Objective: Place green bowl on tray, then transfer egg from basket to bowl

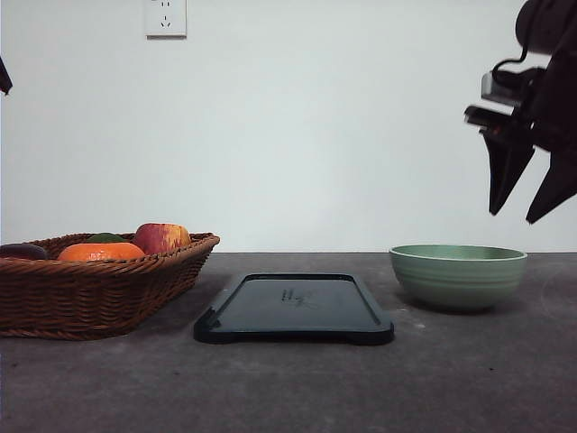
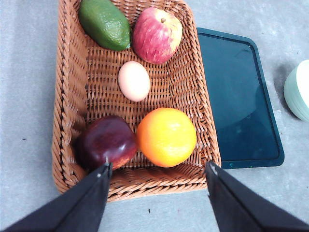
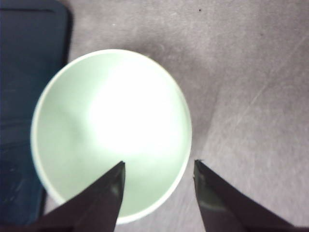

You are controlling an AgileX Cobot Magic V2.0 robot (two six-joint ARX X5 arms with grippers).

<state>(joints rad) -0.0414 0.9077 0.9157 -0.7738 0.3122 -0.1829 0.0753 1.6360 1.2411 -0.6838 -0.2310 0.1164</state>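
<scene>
Front view, right end effector (image 1: 532, 216) open, raised, seemingly over green bowl (image 1: 458, 274)

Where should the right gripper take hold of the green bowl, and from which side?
Probably by the rim, from above. The green bowl stands upright and empty on the table, wider than the open right gripper, so one finger inside and one outside its wall suits best.

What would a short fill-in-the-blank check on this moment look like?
1. The bowl sits on the table, to the ____ of the tray in the front view.
2. The egg lies in the ____.
3. The right claw, above the bowl, is ____.
4. In the basket, the egg lies between the apple and the ____.

Missing words: right; basket; open; orange
</scene>
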